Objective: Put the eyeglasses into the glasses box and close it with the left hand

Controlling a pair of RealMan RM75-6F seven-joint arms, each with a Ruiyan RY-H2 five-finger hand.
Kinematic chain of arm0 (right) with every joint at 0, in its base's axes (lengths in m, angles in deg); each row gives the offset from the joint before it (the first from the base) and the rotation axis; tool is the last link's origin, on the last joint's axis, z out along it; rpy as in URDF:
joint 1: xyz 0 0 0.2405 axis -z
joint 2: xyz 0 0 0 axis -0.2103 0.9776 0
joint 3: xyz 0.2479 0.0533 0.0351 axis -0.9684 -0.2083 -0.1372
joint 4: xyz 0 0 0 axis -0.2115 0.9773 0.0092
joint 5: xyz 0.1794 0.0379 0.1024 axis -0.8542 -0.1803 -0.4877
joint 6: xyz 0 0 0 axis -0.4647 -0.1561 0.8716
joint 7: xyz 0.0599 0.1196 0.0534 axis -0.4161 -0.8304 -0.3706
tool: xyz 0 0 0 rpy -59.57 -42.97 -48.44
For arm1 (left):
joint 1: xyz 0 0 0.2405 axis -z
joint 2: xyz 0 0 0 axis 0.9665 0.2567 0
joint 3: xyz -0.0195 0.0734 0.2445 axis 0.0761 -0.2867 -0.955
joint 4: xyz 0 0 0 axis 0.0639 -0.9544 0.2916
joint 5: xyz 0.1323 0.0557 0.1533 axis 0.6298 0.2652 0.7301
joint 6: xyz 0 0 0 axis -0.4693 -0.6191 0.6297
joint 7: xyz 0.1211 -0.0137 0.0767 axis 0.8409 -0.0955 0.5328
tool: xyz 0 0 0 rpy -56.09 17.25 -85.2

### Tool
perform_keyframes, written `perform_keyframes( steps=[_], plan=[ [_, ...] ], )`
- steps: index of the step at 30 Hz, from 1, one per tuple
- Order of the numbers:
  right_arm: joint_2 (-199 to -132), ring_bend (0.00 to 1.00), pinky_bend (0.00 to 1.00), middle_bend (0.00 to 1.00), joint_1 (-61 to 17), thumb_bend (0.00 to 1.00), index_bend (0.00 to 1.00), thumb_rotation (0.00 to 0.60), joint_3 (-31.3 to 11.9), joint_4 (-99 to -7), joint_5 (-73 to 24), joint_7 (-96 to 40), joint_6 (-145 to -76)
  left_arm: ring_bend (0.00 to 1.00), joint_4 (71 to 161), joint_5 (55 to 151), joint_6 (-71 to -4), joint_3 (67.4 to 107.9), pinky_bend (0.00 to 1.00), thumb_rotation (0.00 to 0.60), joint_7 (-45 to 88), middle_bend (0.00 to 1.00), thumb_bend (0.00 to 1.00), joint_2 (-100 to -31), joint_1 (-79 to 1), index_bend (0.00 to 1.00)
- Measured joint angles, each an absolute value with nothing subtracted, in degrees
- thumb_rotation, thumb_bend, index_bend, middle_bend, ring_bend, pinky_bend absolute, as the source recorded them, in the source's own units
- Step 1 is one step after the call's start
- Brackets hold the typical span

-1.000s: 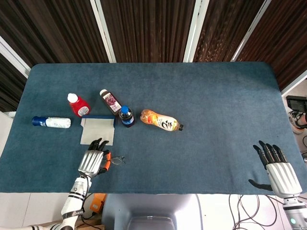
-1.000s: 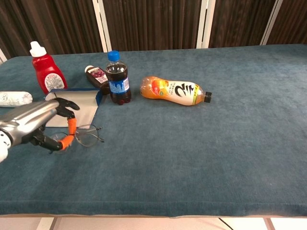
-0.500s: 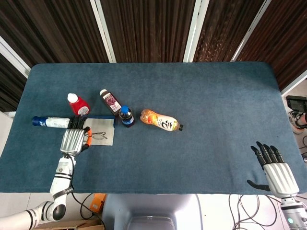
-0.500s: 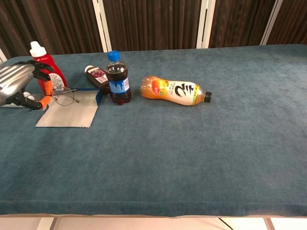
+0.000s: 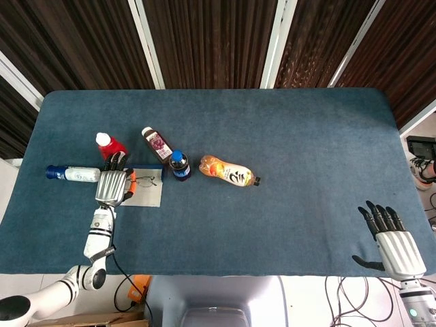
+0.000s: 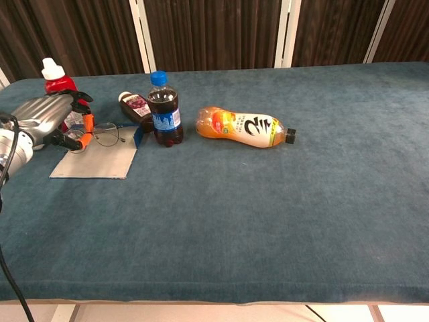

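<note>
table: blue felt-like cloth top [image 5: 286,136], rounded corners, pale floor showed past its edges
backdrop: dark slatted panels with white strips [image 6: 141,33] behind table
left hand [image 5: 112,185]: fingers pinched eyeglasses [image 6: 106,135], held over the glasses box
glasses box [image 6: 100,157]: lay open, grey lining up, blue edge beside cola bottle [image 6: 164,109]
right hand [image 5: 394,242]: near table's front right corner, fingers spread, held nothing
others: red sauce bottle [image 6: 59,90], juice bottle [image 5: 157,144], orange drink bottle [image 6: 242,127] on its side, white tube [image 5: 73,174] at left
</note>
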State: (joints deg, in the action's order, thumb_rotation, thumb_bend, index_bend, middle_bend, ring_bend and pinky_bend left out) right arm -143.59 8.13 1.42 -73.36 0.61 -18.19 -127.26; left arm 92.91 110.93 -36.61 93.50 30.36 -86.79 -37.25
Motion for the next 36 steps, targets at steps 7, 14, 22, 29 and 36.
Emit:
perform_keyframes(
  steps=[7,14,22,29,36],
  plan=[
    [-143.08,0.00,0.00,0.00,8.19,0.03,0.00,0.600,1.54,-73.67,0.60,-18.80,-127.14,0.01,87.39,111.71,-35.96,93.40,0.01,0.600,30.43,0.11,0.43,-89.49,-35.95,0.64],
    [-142.62,0.00,0.00,0.00,8.27,0.03,0.00,0.600,1.64,-73.88,0.63,-19.39,-127.12,0.01,80.90,112.36,-34.82,93.09,0.00,0.600,30.22,0.10,0.43,-92.54,-34.88,0.63],
    [-142.32,0.00,0.00,0.00,8.23,0.04,0.00,0.600,1.63,-73.92,0.49,-19.79,-126.88,0.00,74.81,113.01,-33.25,93.02,0.00,0.600,28.91,0.10,0.43,-95.20,-33.70,0.63],
    [-142.17,0.00,0.00,0.00,8.24,0.03,0.00,0.600,1.59,-74.02,0.32,-19.92,-126.77,0.00,70.81,113.23,-32.30,93.25,0.00,0.600,26.89,0.10,0.43,-96.84,-33.08,0.59],
    [-142.03,0.00,0.00,0.00,8.26,0.03,0.00,0.600,1.72,-74.18,0.46,-19.95,-126.70,0.00,67.06,113.77,-32.74,93.41,0.00,0.600,25.71,0.09,0.42,-98.65,-32.49,0.53]
  ],
)
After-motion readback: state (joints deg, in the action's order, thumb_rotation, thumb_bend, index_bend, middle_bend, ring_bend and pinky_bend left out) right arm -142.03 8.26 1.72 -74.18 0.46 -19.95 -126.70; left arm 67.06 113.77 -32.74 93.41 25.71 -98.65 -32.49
